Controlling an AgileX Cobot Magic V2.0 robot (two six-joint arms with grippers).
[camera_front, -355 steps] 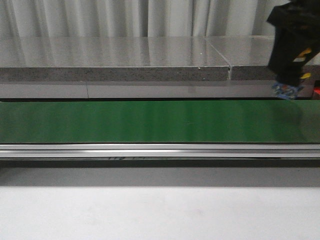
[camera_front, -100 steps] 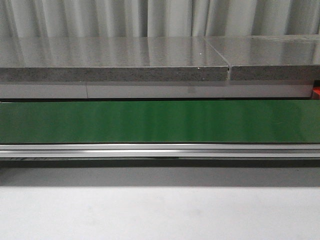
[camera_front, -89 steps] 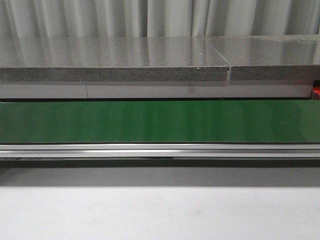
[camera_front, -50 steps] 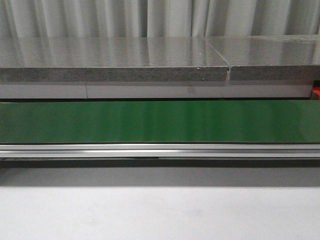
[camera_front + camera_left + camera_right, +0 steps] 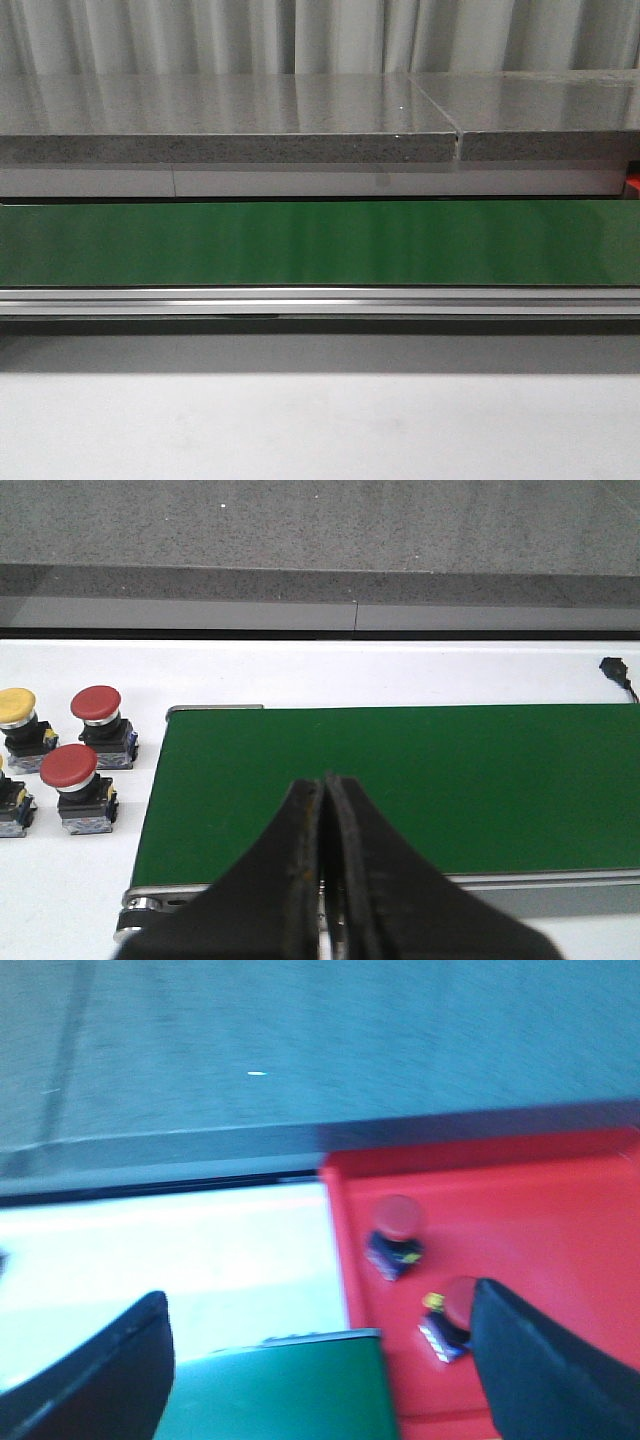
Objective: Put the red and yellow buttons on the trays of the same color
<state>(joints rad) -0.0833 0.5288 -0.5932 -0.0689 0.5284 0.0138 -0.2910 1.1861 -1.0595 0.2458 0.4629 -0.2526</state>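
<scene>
In the left wrist view two red buttons (image 5: 96, 705) (image 5: 69, 767) and two yellow buttons (image 5: 16, 706) stand on the white table beside the end of the green belt (image 5: 400, 780). My left gripper (image 5: 323, 785) is shut and empty over the belt. In the right wrist view, which is blurred, a red tray (image 5: 540, 1220) holds two red buttons (image 5: 396, 1220) (image 5: 458, 1305). My right gripper (image 5: 320, 1325) is open and empty above the belt end (image 5: 280, 1390), next to the tray. No yellow tray shows. Neither gripper appears in the front view.
The front view shows the green conveyor belt (image 5: 320, 243) with its metal rail (image 5: 320, 300), a grey stone ledge (image 5: 230, 120) behind and curtains. A sliver of red (image 5: 633, 184) peeks in at the right edge. A black cable end (image 5: 615, 668) lies on the white table.
The right arm, which hung at the front view's upper right 3.6 s ago, has left that view. Over the last second nothing in the front view has moved except the dark mark under the metal rail, which has shifted a little to the left.
</scene>
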